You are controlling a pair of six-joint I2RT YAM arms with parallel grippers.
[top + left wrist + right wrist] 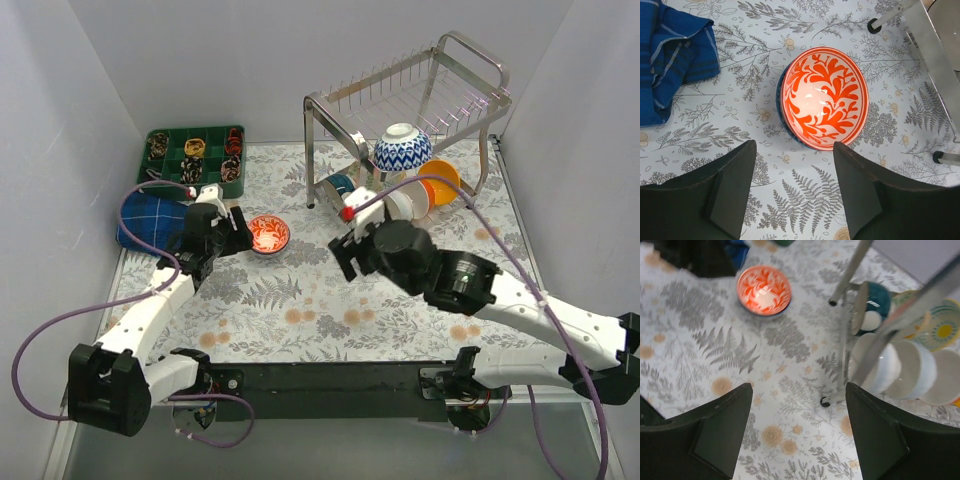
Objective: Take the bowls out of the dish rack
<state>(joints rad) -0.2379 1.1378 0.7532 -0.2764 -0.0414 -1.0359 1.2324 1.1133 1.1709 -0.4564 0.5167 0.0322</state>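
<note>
Left gripper (794,146), jaws apart, hovers over the red-white bowl (824,97) set on the table (300,310), while the right gripper (799,387), spread wider and empty, faces the dish rack (440,100), where the teal bowl (875,302), white bowl (912,370) and blue-white bowl (403,148) likely await its reach.

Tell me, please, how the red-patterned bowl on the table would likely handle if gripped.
The red-patterned bowl looks glazed, with a bright highlight inside, so it is probably slippery to grip. It appears ceramic: likely rigid, yet apt to chip if dropped. Sitting upright on the patterned table, it should slide rather than roll if nudged.
</note>
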